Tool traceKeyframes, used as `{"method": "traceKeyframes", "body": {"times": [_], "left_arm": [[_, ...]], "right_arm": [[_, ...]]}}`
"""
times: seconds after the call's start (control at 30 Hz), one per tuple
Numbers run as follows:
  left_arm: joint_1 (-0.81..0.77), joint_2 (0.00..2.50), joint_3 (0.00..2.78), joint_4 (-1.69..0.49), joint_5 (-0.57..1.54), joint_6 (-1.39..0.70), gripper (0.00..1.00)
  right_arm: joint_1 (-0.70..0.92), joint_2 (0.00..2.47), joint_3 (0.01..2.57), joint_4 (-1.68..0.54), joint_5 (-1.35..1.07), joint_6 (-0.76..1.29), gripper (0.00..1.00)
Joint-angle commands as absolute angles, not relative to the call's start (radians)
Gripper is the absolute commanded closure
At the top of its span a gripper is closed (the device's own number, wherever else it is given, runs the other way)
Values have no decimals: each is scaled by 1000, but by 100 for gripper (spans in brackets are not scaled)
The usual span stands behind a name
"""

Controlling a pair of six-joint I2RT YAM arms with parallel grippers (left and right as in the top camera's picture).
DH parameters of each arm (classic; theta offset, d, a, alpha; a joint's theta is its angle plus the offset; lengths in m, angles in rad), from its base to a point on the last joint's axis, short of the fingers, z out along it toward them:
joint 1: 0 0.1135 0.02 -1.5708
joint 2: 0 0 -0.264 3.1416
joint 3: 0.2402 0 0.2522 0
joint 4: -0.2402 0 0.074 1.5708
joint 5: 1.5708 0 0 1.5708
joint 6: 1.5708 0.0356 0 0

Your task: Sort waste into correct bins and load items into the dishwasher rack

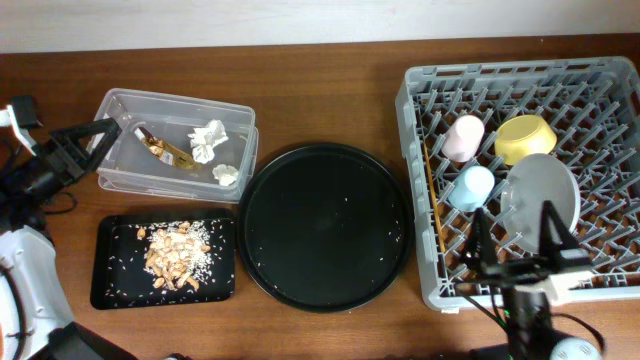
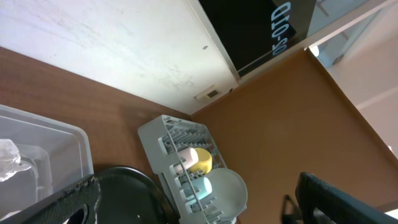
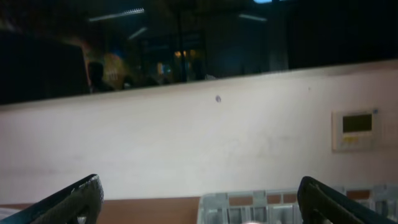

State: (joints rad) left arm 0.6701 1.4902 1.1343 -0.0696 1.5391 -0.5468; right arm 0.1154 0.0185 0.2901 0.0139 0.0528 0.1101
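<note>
The grey dishwasher rack (image 1: pixel 600 75) at the right holds the pink cup (image 1: pixel 463 137), blue cup (image 1: pixel 470 187), yellow bowl (image 1: pixel 525 138), pale plate (image 1: pixel 541 200) and chopsticks (image 1: pixel 432 190). The clear tub (image 1: pixel 130 105) at the left holds white tissue balls (image 1: pixel 207 139) and the gold-brown wrapper (image 1: pixel 165 151). The black rectangular tray (image 1: pixel 115 285) holds beige food scraps (image 1: pixel 176 253). My left gripper (image 1: pixel 95 142) is open and empty at the tub's left end. My right gripper (image 1: pixel 512 240) is open and empty over the rack's front edge. The rack also shows in the left wrist view (image 2: pixel 163 140).
A large round black tray (image 1: pixel 323 226) lies in the middle between the bins and the rack. The wall runs along the far table edge. The right wrist view shows the rack's far rim (image 3: pixel 273 202) and a wall panel (image 3: pixel 356 129).
</note>
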Motion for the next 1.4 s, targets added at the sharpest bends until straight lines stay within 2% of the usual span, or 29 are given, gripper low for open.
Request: {"method": "traceKeyframes", "body": {"times": [0.0, 0.37, 0.6, 1.37], "left_arm": [[672, 1480, 1136, -67, 1556, -552, 1], [672, 1480, 1136, -68, 1556, -552, 1], [672, 1480, 1136, -67, 1556, -552, 1], [672, 1480, 1136, -67, 1556, -552, 1]], "right_arm": [[87, 4, 183, 40, 60, 133, 2], [80, 4, 5, 8, 56, 91, 1], [-15, 4, 6, -72, 13, 50, 2], [-14, 4, 6, -80, 12, 34, 2]]}}
